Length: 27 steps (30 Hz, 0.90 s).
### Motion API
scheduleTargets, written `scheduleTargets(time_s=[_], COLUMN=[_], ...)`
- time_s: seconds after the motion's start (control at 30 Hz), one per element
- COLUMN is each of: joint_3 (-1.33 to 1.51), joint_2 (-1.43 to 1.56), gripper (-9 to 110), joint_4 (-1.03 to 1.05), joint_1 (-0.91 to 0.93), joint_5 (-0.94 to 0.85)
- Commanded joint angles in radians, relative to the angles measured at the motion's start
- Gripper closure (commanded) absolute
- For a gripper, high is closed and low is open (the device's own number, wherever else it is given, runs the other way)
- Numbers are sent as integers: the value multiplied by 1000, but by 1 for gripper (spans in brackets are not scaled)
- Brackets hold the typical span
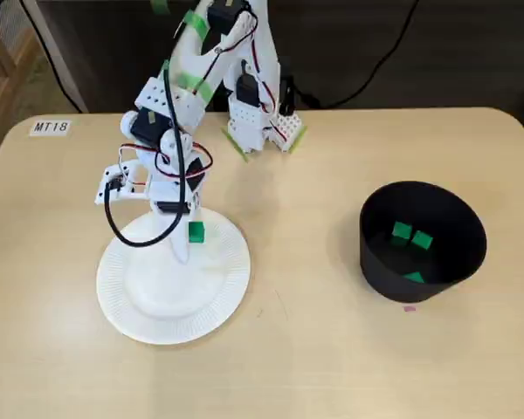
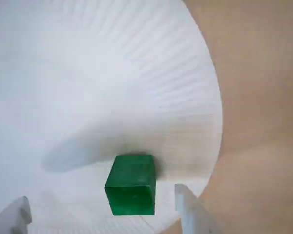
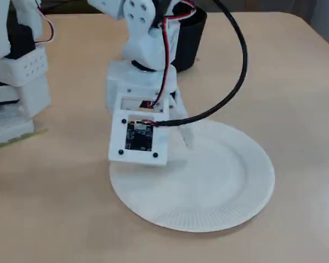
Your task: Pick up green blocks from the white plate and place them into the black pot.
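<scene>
Gripper (image 2: 102,207) spread wide, holding nothing. Green block (image 2: 131,184) lies on plate (image 2: 136,58) near rim, between fingers, closer to right one in wrist view. Your risk: closing off-centre. Right finger touches first, shoves or twists block toward plate's middle. Light plate may slide under push. Pot (image 1: 380,266) well apart, three other blocks (image 1: 402,230) inside.
</scene>
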Motion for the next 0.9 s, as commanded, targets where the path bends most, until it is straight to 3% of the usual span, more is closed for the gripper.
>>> scheduleTargets(time_s=[0.0, 0.23, 0.37, 0.67, 0.87], joint_3=[-46, -74, -132, -225, -181], joint_2=[-8, -89, -152, -106, 272], gripper=[61, 68, 101, 104, 104], joint_4=[-26, -31, -28, -3, -258], joint_1=[-9, -8, -9, -8, -58], joint_5=[14, 26, 72, 91, 215])
